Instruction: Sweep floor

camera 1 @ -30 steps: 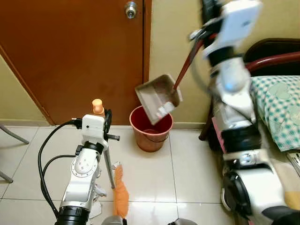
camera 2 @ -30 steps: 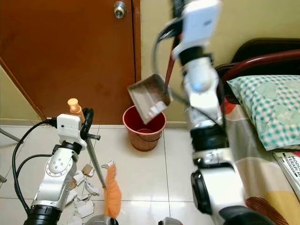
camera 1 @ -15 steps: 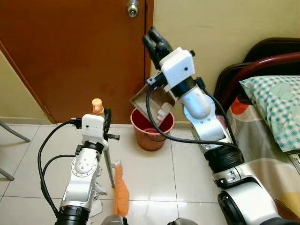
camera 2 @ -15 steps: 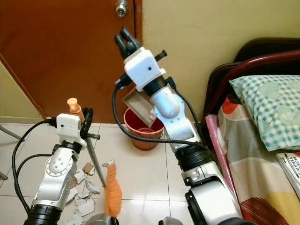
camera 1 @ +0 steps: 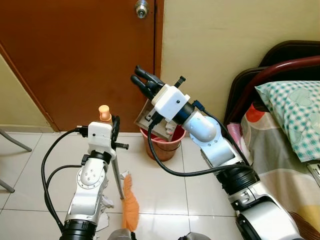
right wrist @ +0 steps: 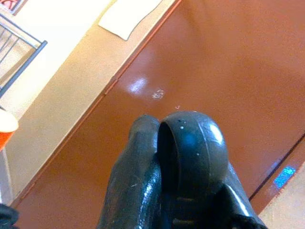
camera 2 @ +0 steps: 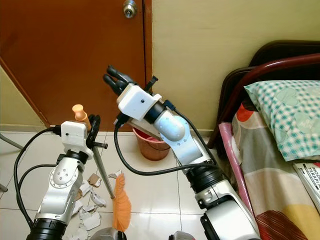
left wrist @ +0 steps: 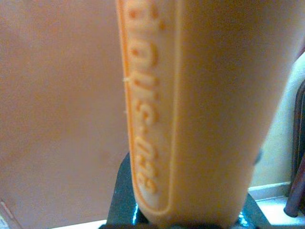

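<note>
Left gripper [camera 1: 111, 126]: raised over the pale tiled floor [camera 1: 160, 190], fingers clamped round the orange plastic handle [left wrist: 190, 109] of a broom. The handle's rounded tip [camera 1: 103, 112] stands just above the wrist; raised lettering runs along it in the wrist view.

Broom: thin grey metal shaft [camera 1: 116, 180] slanting down to an orange bristle head [camera 1: 129, 206] resting on the tiles.

Litter: torn scraps of white and brown paper [camera 2: 90, 207] lying on the floor beside the bristle head, close to the left arm.

Right gripper [camera 1: 145, 82]: held high in front of the dark brown wooden door [camera 1: 75, 55], black fingers pressed together; whether they pinch anything I cannot tell.

Dustpan: grey-brown plastic [camera 1: 147, 116], tilted on edge behind the right wrist, directly over the bucket.

Bucket: round red plastic [camera 1: 161, 147], standing on the floor against the cream wall [camera 1: 225, 40], next to the door frame.

Bed: dark wooden headboard [camera 1: 280, 60], green-and-white checked pillow [camera 1: 292, 112], patterned sheet [camera 2: 270, 175], on the robot's right.
</note>
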### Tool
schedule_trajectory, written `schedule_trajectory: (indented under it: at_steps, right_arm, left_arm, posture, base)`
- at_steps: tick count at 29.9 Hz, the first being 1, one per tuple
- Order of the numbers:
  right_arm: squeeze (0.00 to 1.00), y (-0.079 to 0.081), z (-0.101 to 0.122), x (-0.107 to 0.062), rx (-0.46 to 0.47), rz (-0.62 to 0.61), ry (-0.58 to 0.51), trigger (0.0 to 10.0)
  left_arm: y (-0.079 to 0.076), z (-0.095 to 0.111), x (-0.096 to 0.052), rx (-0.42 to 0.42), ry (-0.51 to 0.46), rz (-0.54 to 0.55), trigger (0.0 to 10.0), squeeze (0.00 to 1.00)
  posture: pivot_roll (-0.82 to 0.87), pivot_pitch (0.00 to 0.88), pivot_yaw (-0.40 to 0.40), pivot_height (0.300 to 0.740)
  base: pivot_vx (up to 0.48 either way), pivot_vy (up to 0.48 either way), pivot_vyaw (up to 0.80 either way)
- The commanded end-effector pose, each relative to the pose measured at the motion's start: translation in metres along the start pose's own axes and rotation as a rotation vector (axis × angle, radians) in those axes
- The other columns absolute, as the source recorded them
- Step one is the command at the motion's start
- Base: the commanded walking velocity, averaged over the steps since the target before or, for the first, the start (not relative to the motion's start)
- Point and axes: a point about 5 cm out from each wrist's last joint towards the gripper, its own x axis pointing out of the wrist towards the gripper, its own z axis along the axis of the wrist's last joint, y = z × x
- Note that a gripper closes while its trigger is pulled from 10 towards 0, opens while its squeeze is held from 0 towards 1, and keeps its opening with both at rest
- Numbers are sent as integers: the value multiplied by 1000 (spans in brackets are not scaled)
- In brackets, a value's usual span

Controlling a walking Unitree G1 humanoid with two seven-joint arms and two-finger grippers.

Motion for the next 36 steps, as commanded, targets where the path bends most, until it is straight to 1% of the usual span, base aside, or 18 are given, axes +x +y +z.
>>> schedule_trajectory:
  at_steps: [1,8,9,10,11,12,13,14,16,17,19,20,21,22,23,24,30,36]
  right_arm:
    - [0,0,3,-1,-33,20,-25,10000]
    - [0,-3,3,0,-51,12,-33,10000]
    - [0,-6,5,0,-112,-16,-46,10000]
    - [0,-14,7,1,-93,-88,-48,10000]
    - [0,-14,7,1,-93,-88,-48,10000]
    - [0,-22,8,1,-92,-139,-50,10000]
    - [0,-22,8,1,-92,-139,-50,10000]
    - [0,-16,7,1,-98,-78,-50,10000]
    - [0,-16,7,1,-98,-78,-50,10000]
    - [0,-12,8,-2,-143,-55,-65,10000]
    - [0,-23,14,-3,-198,-160,-92,10000]
    - [0,-28,16,-2,-183,-195,-93,10000]
    - [0,-20,11,-1,-107,-135,-68,10000]
    - [0,-20,11,-1,-107,-135,-68,10000]
    - [0,-5,4,-3,-46,-50,-42,10000]
    - [0,4,2,-5,-32,-8,-30,10000]
    - [0,9,0,-6,-3,-22,-13,10000]
    - [0,5,-2,-8,-2,-49,-2,10000]
  left_arm:
    - [-4,1,2,-20,-8,-9,10000,0]
    - [-4,1,3,-18,-9,-9,10000,0]
    - [-4,1,3,-17,-10,-9,10000,0]
    - [-4,1,3,-18,-11,-9,10000,0]
    - [-4,1,3,-18,-11,-9,10000,0]
    - [-4,2,3,-18,-12,-8,10000,0]
    - [-4,2,3,-18,-12,-8,10000,0]
    - [-4,1,3,-19,-12,-6,10000,0]
    - [-4,1,3,-19,-12,-6,10000,0]
    - [-5,1,3,-21,-10,-9,10000,0]
    - [-6,1,3,-21,-11,-12,10000,0]
    - [-5,1,3,-20,-11,-10,10000,0]
    - [-5,1,4,-20,-9,-8,10000,0]
    - [-5,1,4,-20,-9,-8,10000,0]
    - [-6,0,4,-20,-8,-11,10000,0]
    - [-7,1,4,-20,-10,-18,10000,0]
    - [-7,2,5,-21,-13,-16,10000,0]
    - [-7,1,4,-16,-12,-14,10000,0]
  posture:
    - [-28,0,-29,740]
    - [-26,0,-31,740]
    - [-26,0,-31,740]
    - [-26,0,-31,740]
    - [-26,0,-31,740]
    - [-24,0,-34,740]
    - [-24,0,-34,740]
    - [-30,0,-32,740]
    - [-30,0,-32,740]
    - [-31,0,-31,740]
    - [-28,0,-31,740]
    - [-28,0,-31,740]
    - [-28,0,-31,740]
    - [-28,0,-31,740]
    - [-28,0,-31,740]
    - [-28,0,-31,740]
    - [-31,0,-29,740]
    - [-32,0,-29,740]
  base:
    - [0,0,0]
    - [0,0,0]
    - [0,0,0]
    - [0,0,0]
    - [0,0,0]
    - [0,0,0]
    - [0,0,0]
    - [0,0,0]
    - [0,0,0]
    - [0,0,0]
    - [0,0,0]
    - [0,0,0]
    - [0,0,0]
    - [0,0,0]
    - [0,0,0]
    - [0,0,0]
    - [0,0,0]
    - [0,0,0]
